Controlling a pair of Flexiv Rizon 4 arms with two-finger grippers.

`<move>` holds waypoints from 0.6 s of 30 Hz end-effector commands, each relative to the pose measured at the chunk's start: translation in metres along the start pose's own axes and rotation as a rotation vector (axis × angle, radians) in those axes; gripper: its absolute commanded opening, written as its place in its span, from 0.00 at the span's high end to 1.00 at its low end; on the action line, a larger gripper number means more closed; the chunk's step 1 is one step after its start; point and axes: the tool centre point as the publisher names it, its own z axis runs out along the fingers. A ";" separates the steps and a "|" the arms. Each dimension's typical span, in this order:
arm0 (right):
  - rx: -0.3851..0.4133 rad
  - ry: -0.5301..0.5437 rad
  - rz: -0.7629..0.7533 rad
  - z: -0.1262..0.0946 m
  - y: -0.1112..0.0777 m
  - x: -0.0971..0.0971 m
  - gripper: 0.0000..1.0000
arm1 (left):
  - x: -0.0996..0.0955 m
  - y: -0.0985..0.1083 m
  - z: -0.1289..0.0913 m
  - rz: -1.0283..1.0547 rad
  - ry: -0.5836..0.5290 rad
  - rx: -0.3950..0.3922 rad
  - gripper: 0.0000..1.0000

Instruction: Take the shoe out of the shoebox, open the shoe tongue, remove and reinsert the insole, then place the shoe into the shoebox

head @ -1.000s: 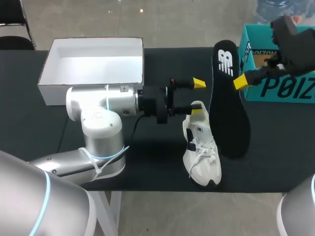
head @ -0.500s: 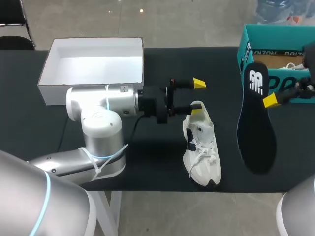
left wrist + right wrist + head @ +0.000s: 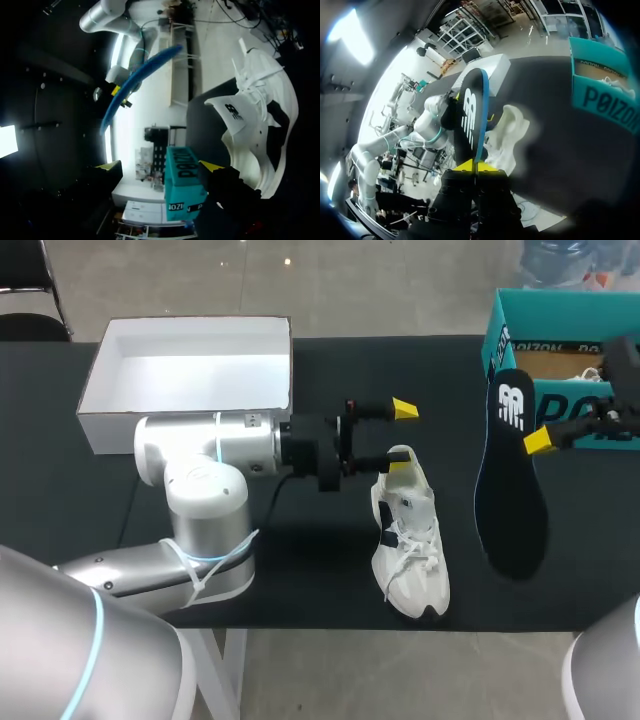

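Table: black top (image 3: pixel 330 370) under both my arms, seen from the head camera.
White box: open white box (image 3: pixel 190 360) at the far left of the table, beside my left arm.
Shoebox: teal shoebox (image 3: pixel 560 320) at the far right corner, open at the top; something pale lies inside, but I cannot make out what.
Shoe: white shoe (image 3: pixel 410 540) out of the shoebox, standing on its sole near the middle of the table, heel toward the far side, toe toward the near edge, laces loose.
Left gripper: left gripper (image 3: pixel 402 435) reaches in level from the left with its fingers spread wide. One yellow tip hangs in the air above the shoe's heel, the other hangs free beside it, so it grips nothing.
Insole: dark insole (image 3: pixel 510 500) held up off the table, between the shoe and the shoebox, logo end toward the shoebox; my wrist camera shows a blue edge.
Right gripper: right gripper (image 3: pixel 476 167) is pinched closed on the insole's side edge, both yellow tips pressing it from either side.
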 end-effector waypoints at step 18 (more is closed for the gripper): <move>0.132 0.021 0.015 0.022 0.077 -0.055 1.00 | 0.001 -0.001 0.001 0.003 -0.003 -0.004 0.00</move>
